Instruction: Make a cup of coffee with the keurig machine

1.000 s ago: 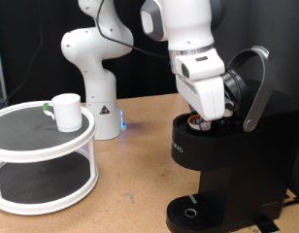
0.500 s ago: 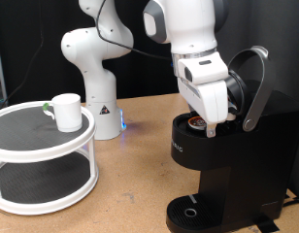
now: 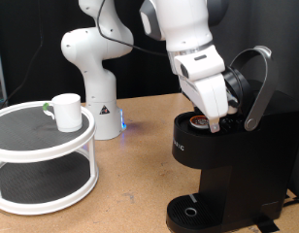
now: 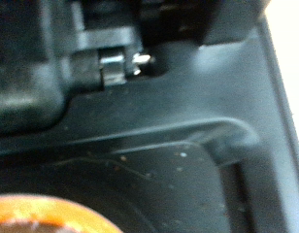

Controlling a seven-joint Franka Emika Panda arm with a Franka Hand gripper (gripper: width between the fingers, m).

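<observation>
The black keurig machine (image 3: 222, 170) stands at the exterior view's right with its lid raised and the silver-grey handle band (image 3: 256, 92) tipped back. A small pod with a brown top (image 3: 199, 121) sits in the open chamber. My gripper (image 3: 215, 118) hangs just above the chamber, next to the pod, with nothing visibly between its fingers. The white mug (image 3: 65, 110) stands on the round stand at the exterior view's left, far from the gripper. The wrist view shows the machine's dark inside (image 4: 188, 97) close up, and an orange-brown pod edge (image 4: 52, 221); no fingers show there.
A white two-tier round stand (image 3: 43, 146) takes up the exterior view's left. My own white arm (image 3: 91, 68) stands behind it, with a blue light (image 3: 123, 123) at its base. The wooden table (image 3: 130, 189) runs between the stand and the machine.
My gripper has shifted slightly to the exterior view's right and tilted over the chamber. The mug has not moved; the machine, with its pod and lid, has shifted slightly to the right.
</observation>
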